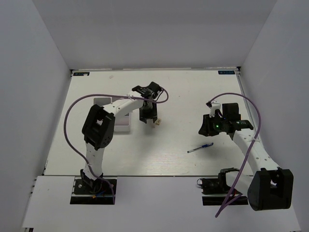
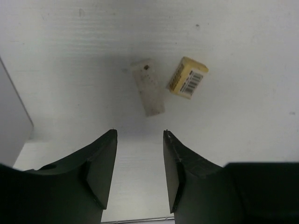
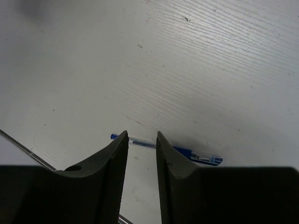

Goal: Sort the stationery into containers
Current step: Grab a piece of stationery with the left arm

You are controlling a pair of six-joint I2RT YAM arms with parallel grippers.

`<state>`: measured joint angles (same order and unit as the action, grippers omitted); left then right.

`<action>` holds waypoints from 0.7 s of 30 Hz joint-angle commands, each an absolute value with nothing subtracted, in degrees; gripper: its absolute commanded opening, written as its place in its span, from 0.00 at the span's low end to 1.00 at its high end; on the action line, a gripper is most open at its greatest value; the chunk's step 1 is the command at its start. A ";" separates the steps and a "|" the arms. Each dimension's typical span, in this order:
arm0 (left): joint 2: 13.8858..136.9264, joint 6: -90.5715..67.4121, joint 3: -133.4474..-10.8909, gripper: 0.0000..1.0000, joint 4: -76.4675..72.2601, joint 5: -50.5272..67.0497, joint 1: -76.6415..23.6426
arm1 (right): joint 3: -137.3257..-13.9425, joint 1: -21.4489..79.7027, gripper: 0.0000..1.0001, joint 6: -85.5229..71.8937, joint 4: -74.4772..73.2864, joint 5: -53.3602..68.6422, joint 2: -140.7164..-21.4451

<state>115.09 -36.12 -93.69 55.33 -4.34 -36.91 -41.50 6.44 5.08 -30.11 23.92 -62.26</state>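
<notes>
Though flat, blue pen nearly crosswise.

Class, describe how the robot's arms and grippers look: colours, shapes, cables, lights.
Left arm and right arm: white links, bulky black joint housings, a purple cable along each. Green light near the right wrist. Left gripper and right gripper: black wedge-shaped fingers.

**Tray left, blocks middle, pen right**

The tray sits left of centre on the worktop, partly under the left arm. To its right, near the middle, two blocks lie just beside each other: in the wrist view, the left block and the right block. The pen lies well apart from them, further right and nearer the front.
</notes>
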 commanded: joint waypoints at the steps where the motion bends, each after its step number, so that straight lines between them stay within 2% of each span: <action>1: 115.75 -40.76 -96.68 0.55 55.65 -7.47 -36.57 | -43.68 6.33 0.34 5.45 -30.15 23.73 -62.14; 21: 125.24 -45.97 -98.52 0.55 51.59 -13.53 -37.97 | -43.68 6.06 0.36 5.36 -30.41 24.70 -61.44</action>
<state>125.21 -45.17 -97.67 52.07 -10.85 -37.28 -41.50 6.37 5.08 -30.15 24.10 -62.24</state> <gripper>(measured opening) 0.551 0.355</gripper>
